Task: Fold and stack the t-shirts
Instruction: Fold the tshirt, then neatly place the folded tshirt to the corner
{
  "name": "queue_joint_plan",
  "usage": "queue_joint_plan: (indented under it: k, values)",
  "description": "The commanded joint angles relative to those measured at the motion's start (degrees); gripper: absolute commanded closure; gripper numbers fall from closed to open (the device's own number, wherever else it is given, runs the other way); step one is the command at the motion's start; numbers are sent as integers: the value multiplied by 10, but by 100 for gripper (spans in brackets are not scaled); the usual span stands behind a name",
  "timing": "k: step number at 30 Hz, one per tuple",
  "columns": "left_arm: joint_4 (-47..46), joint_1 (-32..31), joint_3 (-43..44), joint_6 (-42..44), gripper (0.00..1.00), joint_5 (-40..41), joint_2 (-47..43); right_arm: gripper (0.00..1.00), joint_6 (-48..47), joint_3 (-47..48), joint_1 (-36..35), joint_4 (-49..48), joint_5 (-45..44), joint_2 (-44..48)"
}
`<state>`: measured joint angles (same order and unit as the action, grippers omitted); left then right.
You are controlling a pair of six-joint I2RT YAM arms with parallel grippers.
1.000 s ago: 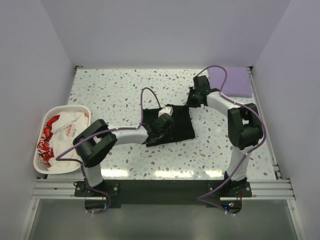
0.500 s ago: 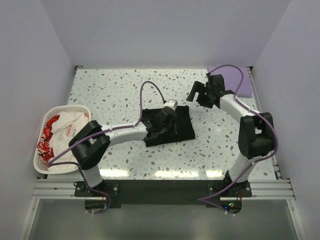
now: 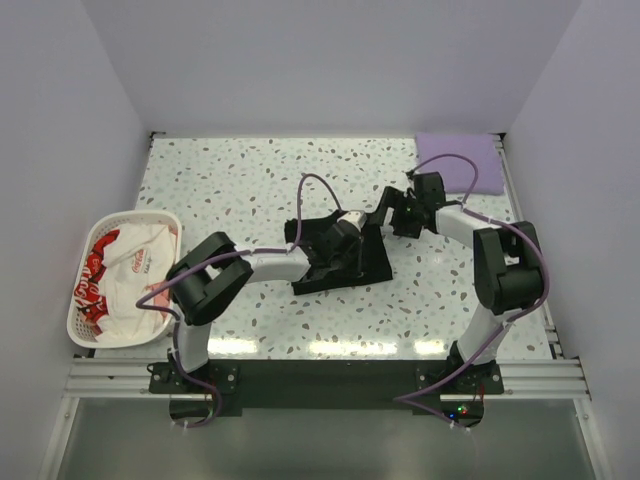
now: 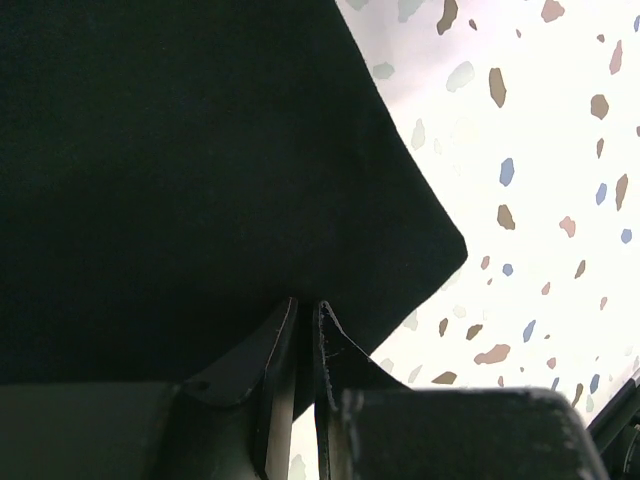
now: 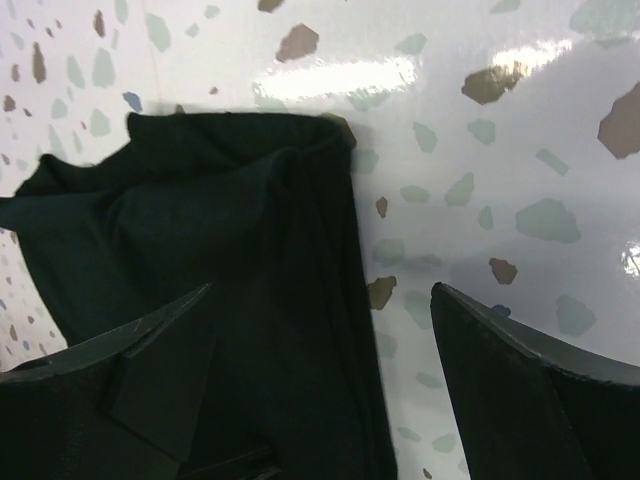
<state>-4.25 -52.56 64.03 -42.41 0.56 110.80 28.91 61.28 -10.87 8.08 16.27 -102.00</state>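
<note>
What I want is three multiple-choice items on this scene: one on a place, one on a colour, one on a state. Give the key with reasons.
1. Where does the lavender t-shirt lie?
A. At the far right corner of the table
B. At the near left corner
C. At the middle

2. What colour is the t-shirt at the table's middle?
A. White
B. Black
C. Red

3. How does the right gripper stand?
A. Shut on the lavender t-shirt
B. Shut on nothing
C. Open over the black t-shirt's edge

Key:
1 A: the top view shows it against the far right edge.
2 B: the fabric is dark in all three views.
3 C: the right wrist view shows its jaws wide apart with the fabric's edge between them.
</note>
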Motion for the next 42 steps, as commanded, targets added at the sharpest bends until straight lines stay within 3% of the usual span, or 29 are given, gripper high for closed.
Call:
queue_joint_plan:
  k: [1,7,12,20,24,26,29,37,42]
  values:
    - [-14,-4,-3,-6,84,-12,8,12,2,-18,-6,-46,17,-1]
    - [-3,-4,1,-3,84,-10,2,14,-17,-30,-27,-40,7,-5]
    - [11,0,9,-3,84,-11,-1,22,-23,-16,-71,7,-53,-17]
    - [19,3,11,-3,85,-13,-6,35,-13,-17,-78,29,-104,-29]
    - [28,8,19,-3,85,-13,-11,53,-18,12,-95,50,-123,-61]
    - [42,18,42,1,85,-10,-21,76,-16,25,-106,60,-136,-71]
    - [92,39,77,10,85,-7,-51,99,-11,35,-108,73,-161,-75]
    - [212,107,80,44,84,39,-194,100,-17,81,-108,141,-279,-52]
    - [241,128,25,68,80,65,-298,100,-42,199,-103,204,-351,-101]
